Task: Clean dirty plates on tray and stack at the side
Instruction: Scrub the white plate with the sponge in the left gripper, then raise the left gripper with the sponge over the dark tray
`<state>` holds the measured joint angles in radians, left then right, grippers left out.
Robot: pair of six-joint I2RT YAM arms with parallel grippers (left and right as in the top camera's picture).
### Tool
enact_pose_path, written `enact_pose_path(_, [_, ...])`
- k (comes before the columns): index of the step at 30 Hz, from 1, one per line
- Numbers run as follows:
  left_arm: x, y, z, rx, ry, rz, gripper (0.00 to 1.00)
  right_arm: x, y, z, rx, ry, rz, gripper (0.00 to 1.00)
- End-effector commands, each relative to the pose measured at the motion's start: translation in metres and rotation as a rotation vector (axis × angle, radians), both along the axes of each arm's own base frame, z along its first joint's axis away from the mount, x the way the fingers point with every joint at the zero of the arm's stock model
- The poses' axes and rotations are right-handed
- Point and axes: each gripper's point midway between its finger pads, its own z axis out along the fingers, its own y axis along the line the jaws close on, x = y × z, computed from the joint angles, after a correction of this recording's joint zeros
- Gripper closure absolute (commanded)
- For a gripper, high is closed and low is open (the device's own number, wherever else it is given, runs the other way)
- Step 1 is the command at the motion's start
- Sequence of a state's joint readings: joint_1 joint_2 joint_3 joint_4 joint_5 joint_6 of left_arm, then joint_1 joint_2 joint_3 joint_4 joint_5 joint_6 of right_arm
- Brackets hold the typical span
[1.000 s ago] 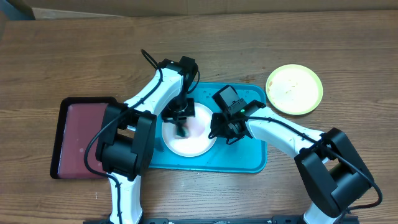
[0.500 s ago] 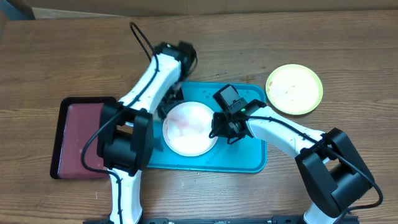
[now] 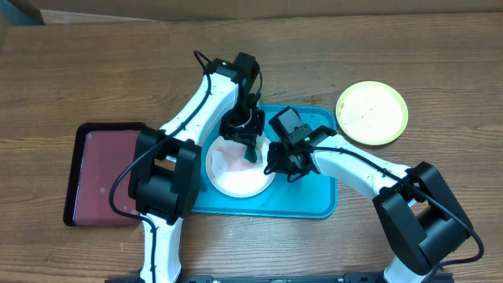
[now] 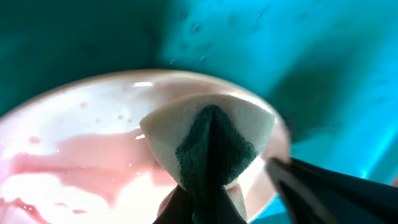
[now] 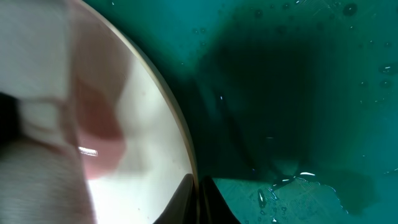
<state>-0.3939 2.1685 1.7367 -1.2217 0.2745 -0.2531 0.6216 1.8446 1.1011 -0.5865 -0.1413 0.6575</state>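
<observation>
L gripper point(image 3: 250, 150) back over glossy white plate point(image 3: 230, 181), pinching folded sponge point(image 4: 208, 142); R gripper point(image 5: 198, 194) clamps plate rim

- A brown wooden counter point(image 3: 78, 71) fills nearly the whole overhead view, its planks and grain running from 9 o'clock to 3 o'clock
- Darker streaks mark the wood, plainest toward 10 o'clock and 2 o'clock
- A pale tan strip point(image 3: 275, 6) lies along the far edge at 12 o'clock
- A dark shape point(image 3: 14, 11) sits in the corner at 11 o'clock, too cropped to identify
- The light is soft and even, with only faint shadows on the wood
</observation>
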Motion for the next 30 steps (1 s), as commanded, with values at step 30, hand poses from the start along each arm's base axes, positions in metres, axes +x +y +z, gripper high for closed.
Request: enact_pose_path(30, [0.012,0.221,0.124,0.784,-0.299,0.759,0.96,-0.002,0.011,0.022,0.009,-0.015,0.111,0.96])
